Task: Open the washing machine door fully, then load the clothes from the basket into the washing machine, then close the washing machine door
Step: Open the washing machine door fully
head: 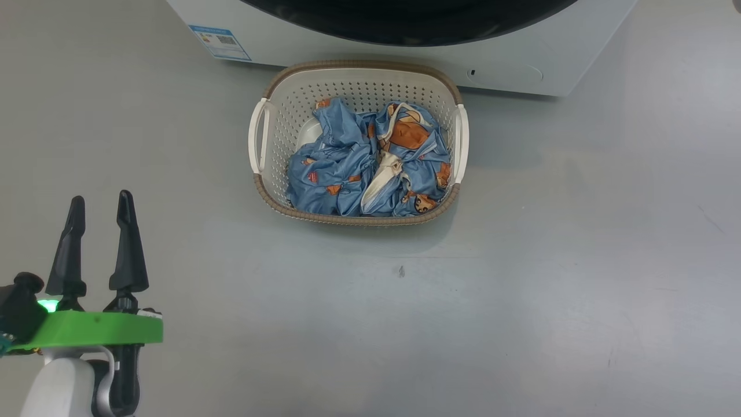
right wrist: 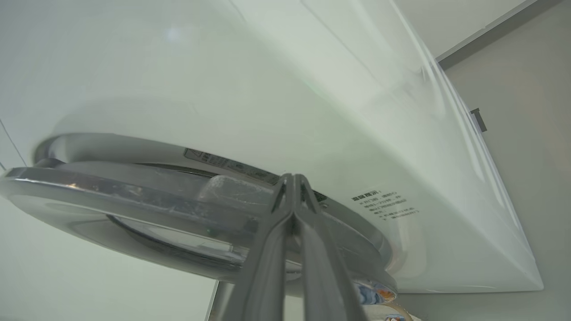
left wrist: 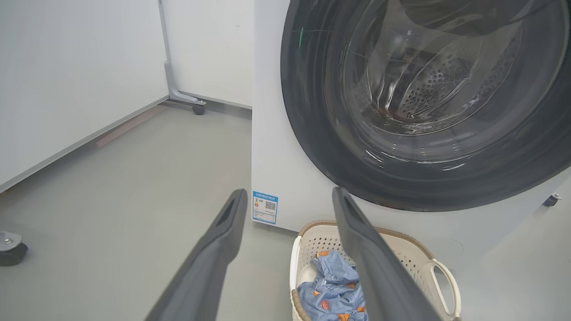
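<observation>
Fingers of our right claw (right wrist: 292, 178) press together, tips at the round black-rimmed glass door (right wrist: 134, 196). Our left claw (head: 98, 202) gapes empty; the cream perforated basket (head: 359, 68) of blue printed clothes (head: 347, 168) sits ahead-right.

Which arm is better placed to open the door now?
Right. The right gripper, shut, has its tips at the door rim, while the left gripper hangs open over the floor, apart from the door.

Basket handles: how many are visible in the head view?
2: the left handle and the right handle, both white, one on each short side of the basket. None seems hidden.
</observation>
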Controlling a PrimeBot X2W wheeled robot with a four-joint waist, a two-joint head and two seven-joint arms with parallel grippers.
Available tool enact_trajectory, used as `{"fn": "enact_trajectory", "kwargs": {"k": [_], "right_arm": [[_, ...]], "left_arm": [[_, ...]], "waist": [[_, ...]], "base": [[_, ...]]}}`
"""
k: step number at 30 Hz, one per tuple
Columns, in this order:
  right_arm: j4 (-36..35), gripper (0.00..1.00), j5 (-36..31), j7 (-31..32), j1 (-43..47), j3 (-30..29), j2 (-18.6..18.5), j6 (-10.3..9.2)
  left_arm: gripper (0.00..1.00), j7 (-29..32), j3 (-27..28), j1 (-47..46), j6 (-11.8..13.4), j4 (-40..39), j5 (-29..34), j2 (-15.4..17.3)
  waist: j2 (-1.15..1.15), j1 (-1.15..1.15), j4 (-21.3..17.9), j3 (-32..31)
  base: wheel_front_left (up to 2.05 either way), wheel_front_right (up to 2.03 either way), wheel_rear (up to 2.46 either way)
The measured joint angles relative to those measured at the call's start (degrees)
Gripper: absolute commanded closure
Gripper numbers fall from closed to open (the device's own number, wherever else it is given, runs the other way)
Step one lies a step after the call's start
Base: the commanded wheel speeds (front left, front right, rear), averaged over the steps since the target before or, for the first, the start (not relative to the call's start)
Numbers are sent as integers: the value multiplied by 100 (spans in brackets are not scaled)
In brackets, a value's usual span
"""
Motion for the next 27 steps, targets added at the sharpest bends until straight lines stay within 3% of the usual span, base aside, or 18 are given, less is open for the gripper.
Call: {"fn": "enact_trajectory", "kwargs": {"k": [27], "right_arm": [[258,100,257,704,-582,282,-267,-1]], "left_arm": [[0,0,55,-63,0,130,-43,-254]], "waist": [[0,0,524,304]], "base": [[0,0,0]]}}
